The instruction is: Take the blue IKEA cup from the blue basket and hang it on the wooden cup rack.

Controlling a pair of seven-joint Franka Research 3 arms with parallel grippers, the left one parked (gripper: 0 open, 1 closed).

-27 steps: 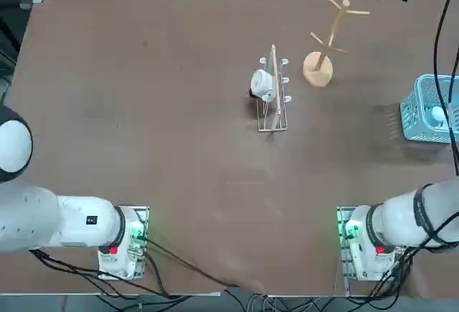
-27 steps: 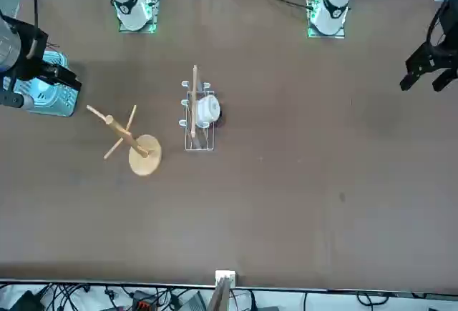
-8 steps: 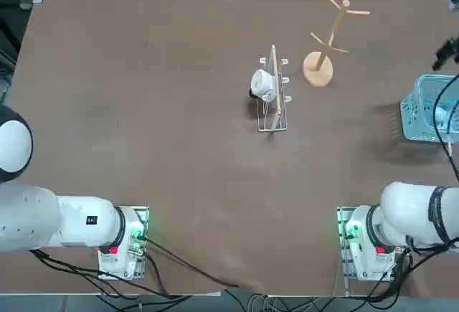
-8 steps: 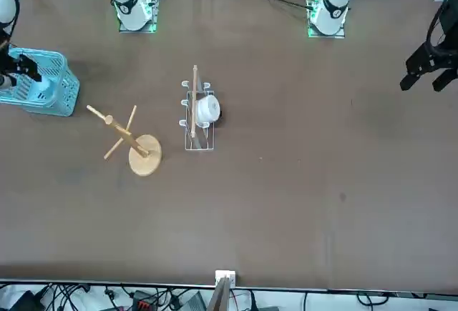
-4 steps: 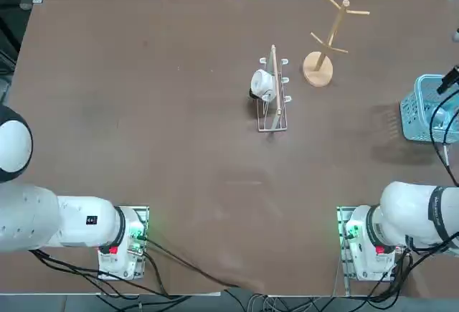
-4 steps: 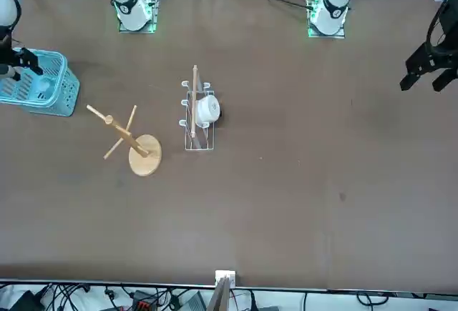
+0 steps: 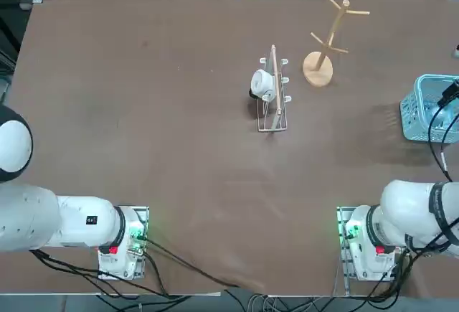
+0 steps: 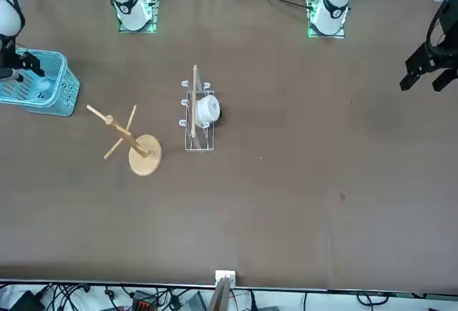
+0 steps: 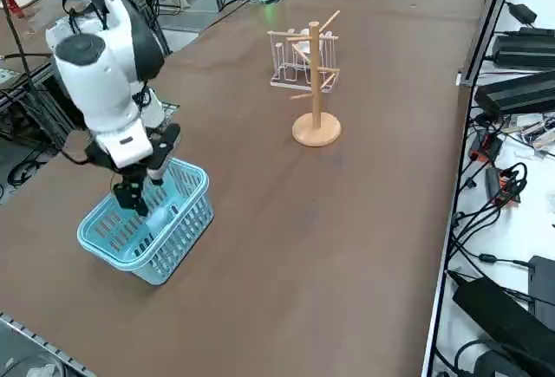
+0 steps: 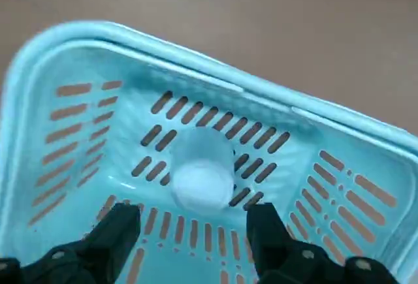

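The blue IKEA cup (image 10: 202,179) lies on its side on the floor of the blue basket (image 10: 196,42), pale and round-ended. My right gripper (image 10: 192,217) hangs open just above the basket's inside, one finger on each side of the cup and apart from it. From the right side, the gripper (image 9: 139,191) dips over the basket (image 9: 186,221) with the cup (image 9: 161,215) below it. The wooden cup rack (image 7: 319,68) stands upright further in on the table, also seen from the front (image 8: 143,155), with bare pegs.
A metal wire rack (image 7: 272,100) with a white mug (image 7: 261,82) on it stands left of the wooden rack. The basket (image 7: 430,111) sits at the table's right edge. Cables and gear line the far side (image 9: 512,91).
My right gripper has moved over the basket towards the robot's side and come down into its mouth, staying open. The cup, basket and racks have not moved.
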